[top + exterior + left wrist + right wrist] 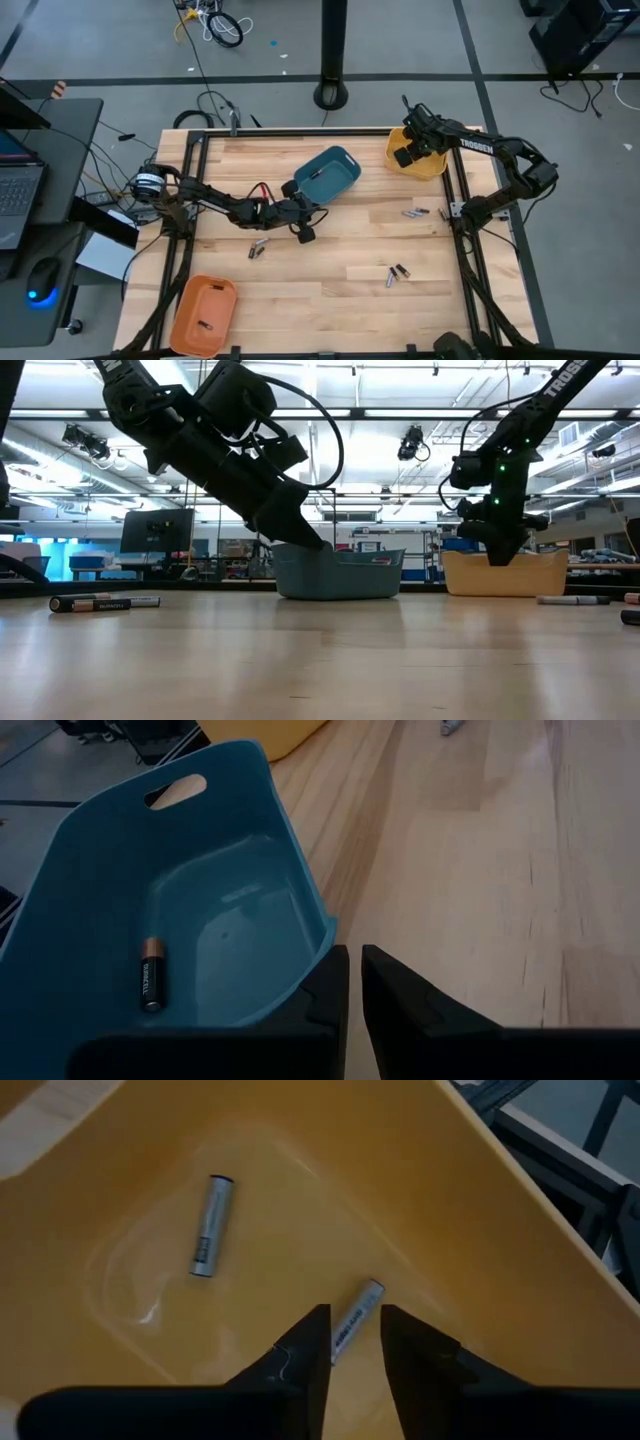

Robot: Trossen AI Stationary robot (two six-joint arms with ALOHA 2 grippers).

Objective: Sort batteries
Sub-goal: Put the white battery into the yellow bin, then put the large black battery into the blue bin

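High view, right arm: you see it reach from the table's right edge up to the far right corner, its right gripper (411,152) over the yellow bin (432,165).
High view, left arm: you see it stretch low from the left edge toward the middle, the left gripper (305,226) just beside the near edge of the teal bin (335,176).
High view, bins: the orange bin (203,313) sits at the near left corner with one small dark cell inside.
High view, loose batteries: you can count groups of three on the wood: one group (259,247) near the left gripper, one (397,273) toward the near right, one (416,212) below the yellow bin.
Low view: you see the left arm slant down to the teal bin's front wall and the right arm hang upright over the yellow bin; a battery (104,602) lies on the table at the left.
Left wrist view: its fingers (322,992) stand almost together with only a thin slit, holding nothing, at the teal bin's rim; one dark copper-topped battery (150,974) lies inside.
Right wrist view: its fingers (300,1345) stand apart above the yellow bin's floor; a silvery battery (354,1323) lies between the tips, clear of both, and a second one (210,1226) lies farther off.
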